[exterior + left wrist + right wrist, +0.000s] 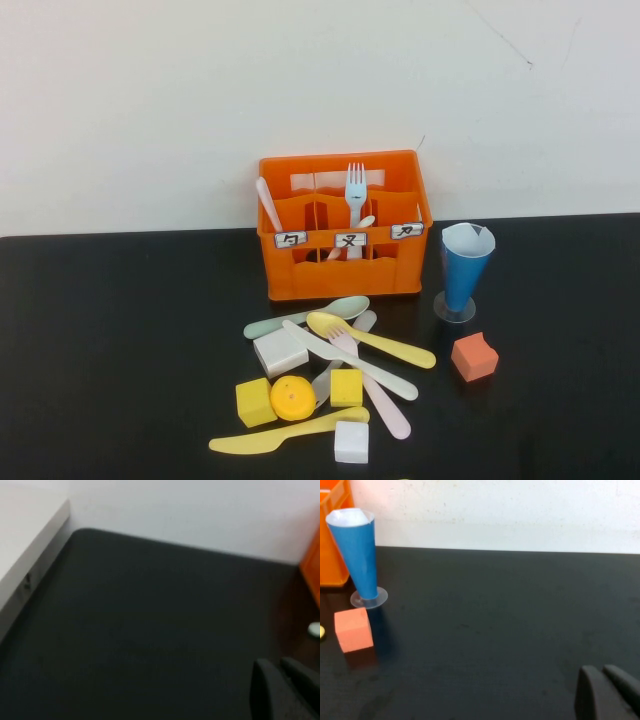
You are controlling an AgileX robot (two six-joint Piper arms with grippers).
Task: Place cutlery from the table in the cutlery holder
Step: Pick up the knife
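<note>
High view shows neither of my grippers; both arms sit out of frame. The orange cutlery holder (345, 225) stands at the centre of the frame on the black table (120, 330), against the white wall. A light blue fork (356, 192) stands upright in its middle compartment, a pale spoon handle (268, 203) leans in its left one, and another pale handle shows low beside the fork.

Below the holder, in the lower centre, the loose cutlery lies in a heap: a pale green spoon (310, 315), a yellow spoon (368, 338) beside a white knife (350, 360), a pink fork (370, 380), and a yellow knife (285, 432) lowest of all. Mixed in are a white cube (280, 351), two yellow cubes (256, 402), a yellow ball (293, 397) and a second white cube (351, 441). To the right of the holder stands a blue cone cup (466, 268), with an orange cube (474, 357) below it.

In my left wrist view my left gripper (282, 690) sits at the lower right over bare table, its two dark fingers pressed together, nothing between them; the holder's orange edge (312, 570) shows at the right border, well apart.

In my right wrist view my right gripper (607, 692) sits at the lower right, fingers likewise closed and empty. The blue cup (357, 555), orange cube (353, 629) and holder corner (332, 535) lie far across at the left of that frame.
</note>
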